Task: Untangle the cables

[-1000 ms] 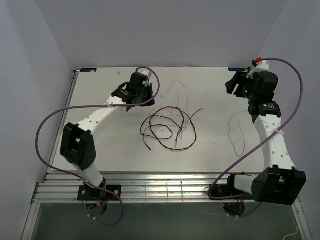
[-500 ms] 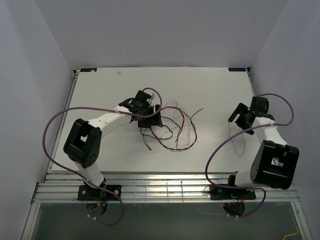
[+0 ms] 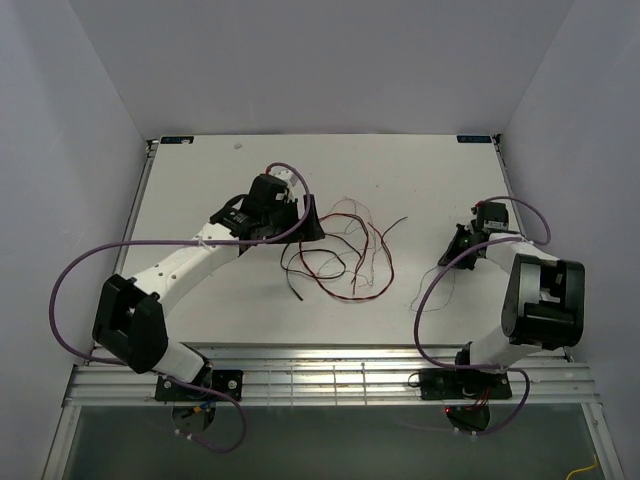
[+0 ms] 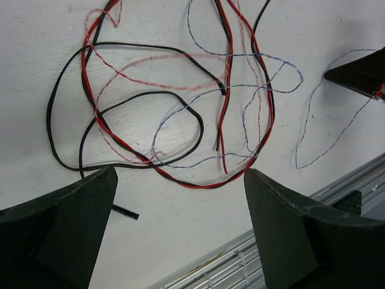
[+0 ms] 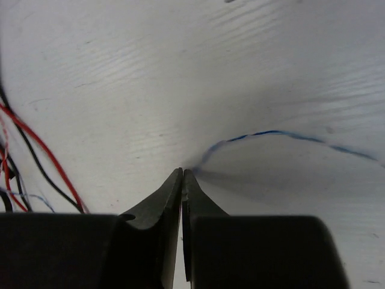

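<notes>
The cables (image 3: 340, 255) lie tangled in the middle of the white table (image 3: 200, 170). In the left wrist view a red cable (image 4: 207, 185) loops round a black cable (image 4: 49, 117), a pale pink one (image 4: 156, 57) and thin blue-grey strands. My left gripper (image 3: 308, 226) hovers open just left of the tangle, its jaws (image 4: 180, 208) wide apart with nothing between them. Low on the table to the right, my right gripper (image 3: 450, 252) is shut, its tips (image 5: 182, 172) pinching a loose blue-grey cable (image 5: 277, 132) that trails away from them.
A slatted metal rail (image 3: 330, 375) runs along the table's near edge by the arm bases. Purple hoses (image 3: 70, 290) arc off both arms. Pale walls close in the left, back and right sides.
My right arm has swung from the far right corner down to the table and shut on the blue-grey cable. My left gripper has opened and come up to the tangle's left edge.
</notes>
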Robot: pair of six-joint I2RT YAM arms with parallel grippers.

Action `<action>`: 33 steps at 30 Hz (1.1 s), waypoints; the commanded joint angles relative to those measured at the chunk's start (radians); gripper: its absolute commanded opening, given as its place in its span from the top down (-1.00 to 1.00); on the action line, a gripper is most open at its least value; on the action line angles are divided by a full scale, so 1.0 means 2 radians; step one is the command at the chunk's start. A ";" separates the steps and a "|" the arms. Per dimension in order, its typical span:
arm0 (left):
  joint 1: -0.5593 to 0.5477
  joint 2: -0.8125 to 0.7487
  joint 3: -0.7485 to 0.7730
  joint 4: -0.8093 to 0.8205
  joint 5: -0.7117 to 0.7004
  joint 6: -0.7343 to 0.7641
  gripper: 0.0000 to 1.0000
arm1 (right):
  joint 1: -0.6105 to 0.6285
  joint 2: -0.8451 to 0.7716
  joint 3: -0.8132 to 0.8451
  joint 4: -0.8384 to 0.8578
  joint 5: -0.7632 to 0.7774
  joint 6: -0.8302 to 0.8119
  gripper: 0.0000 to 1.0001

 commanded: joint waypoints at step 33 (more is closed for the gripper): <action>-0.002 -0.061 -0.033 0.012 -0.022 -0.020 -0.96 | 0.280 -0.104 0.391 -0.018 -0.058 -0.078 0.85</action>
